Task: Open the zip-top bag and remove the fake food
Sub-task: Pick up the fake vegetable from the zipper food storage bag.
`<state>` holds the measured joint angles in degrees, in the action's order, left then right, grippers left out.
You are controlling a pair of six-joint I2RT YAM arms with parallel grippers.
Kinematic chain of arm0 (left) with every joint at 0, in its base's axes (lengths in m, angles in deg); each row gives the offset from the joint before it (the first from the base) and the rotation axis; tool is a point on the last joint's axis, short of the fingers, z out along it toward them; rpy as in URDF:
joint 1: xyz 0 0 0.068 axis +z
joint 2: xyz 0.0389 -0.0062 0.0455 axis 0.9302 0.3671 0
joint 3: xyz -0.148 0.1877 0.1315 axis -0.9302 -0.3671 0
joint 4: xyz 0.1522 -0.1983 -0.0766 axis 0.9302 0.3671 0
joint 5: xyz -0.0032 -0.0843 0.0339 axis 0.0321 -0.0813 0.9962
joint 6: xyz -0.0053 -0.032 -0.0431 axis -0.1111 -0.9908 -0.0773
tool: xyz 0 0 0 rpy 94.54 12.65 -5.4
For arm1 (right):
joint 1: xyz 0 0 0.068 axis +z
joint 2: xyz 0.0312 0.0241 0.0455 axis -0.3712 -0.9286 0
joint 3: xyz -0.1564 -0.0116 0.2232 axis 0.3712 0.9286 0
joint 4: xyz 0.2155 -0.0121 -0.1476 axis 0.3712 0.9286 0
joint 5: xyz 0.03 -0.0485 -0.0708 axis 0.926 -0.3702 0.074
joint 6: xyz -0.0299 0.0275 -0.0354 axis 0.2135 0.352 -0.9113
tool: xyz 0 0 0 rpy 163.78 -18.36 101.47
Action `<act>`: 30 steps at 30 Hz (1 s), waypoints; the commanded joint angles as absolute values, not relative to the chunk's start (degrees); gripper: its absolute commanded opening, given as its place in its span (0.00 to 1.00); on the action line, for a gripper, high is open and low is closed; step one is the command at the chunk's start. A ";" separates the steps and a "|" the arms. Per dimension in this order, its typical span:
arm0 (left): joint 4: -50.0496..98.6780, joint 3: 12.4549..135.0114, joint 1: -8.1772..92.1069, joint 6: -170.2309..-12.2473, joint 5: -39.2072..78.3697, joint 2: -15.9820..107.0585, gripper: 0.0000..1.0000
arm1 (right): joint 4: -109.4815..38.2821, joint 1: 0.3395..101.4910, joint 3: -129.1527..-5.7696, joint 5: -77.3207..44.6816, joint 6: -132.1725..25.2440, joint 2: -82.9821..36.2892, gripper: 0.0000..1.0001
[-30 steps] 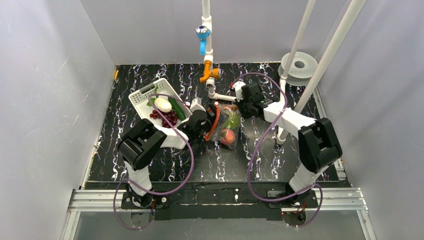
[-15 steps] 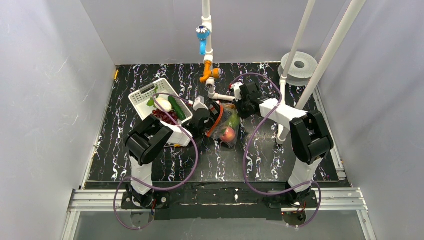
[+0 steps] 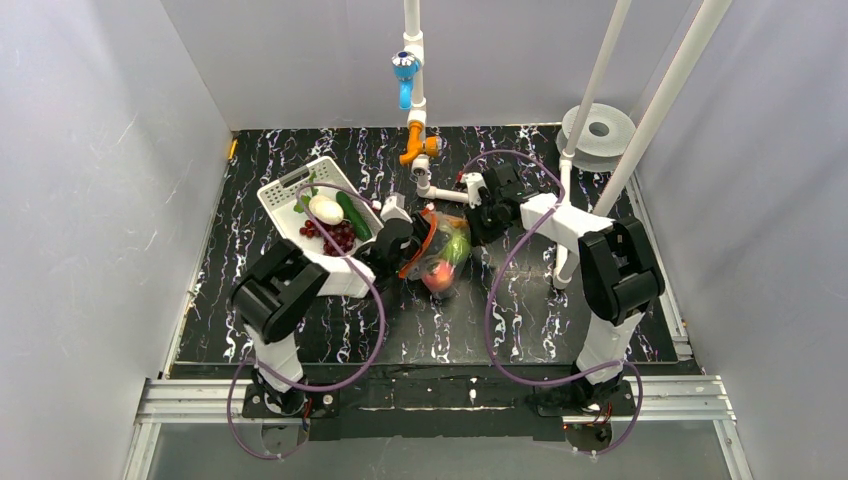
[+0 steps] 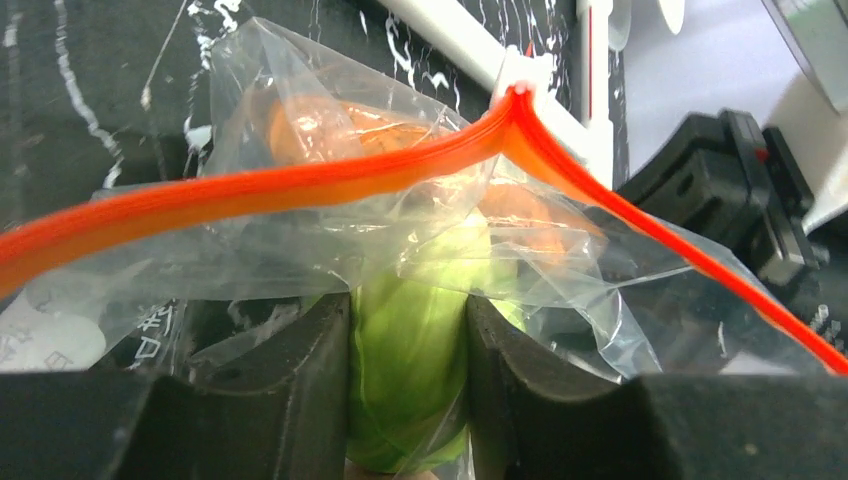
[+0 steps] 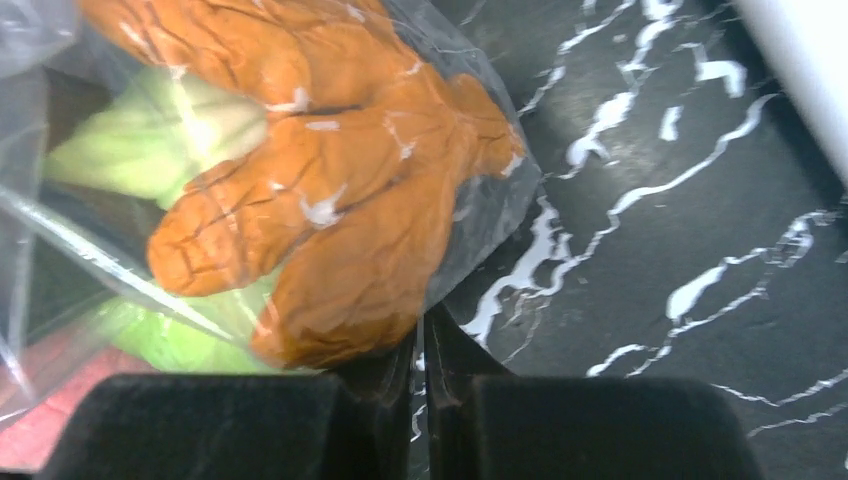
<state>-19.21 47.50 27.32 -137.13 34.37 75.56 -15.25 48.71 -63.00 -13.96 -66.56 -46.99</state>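
The zip-top bag lies mid-table with its orange-red zip strip toward the left arm. Inside it are a pink-red peach, a green vegetable and an orange piece. My left gripper reaches under the zip strip and is shut on the green vegetable, with film around it. My right gripper is shut on the bag's thin far edge beside the orange piece. The egg, cucumber and grapes lie in the white basket.
A white pipe with an orange valve and a blue tap stands just behind the bag. Slanted white poles and a white roll are at the right rear. Grey walls enclose the black marbled table.
The bag, with the peach inside, has shifted left and toward the near side. My left gripper has barely moved. My right gripper has stayed on the bag's far edge.
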 commanded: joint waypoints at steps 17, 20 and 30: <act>-15.27 28.66 20.35 -128.67 31.98 54.93 0.24 | -0.19 47.31 -55.92 26.02 -97.27 -31.06 0.75; -16.88 28.37 20.19 -129.23 32.32 55.75 0.29 | -2.79 50.17 -53.15 23.55 -98.46 -30.43 0.75; -19.29 26.76 19.77 -129.57 31.89 55.46 0.43 | -14.42 53.52 -53.82 2.54 -86.95 -33.36 0.57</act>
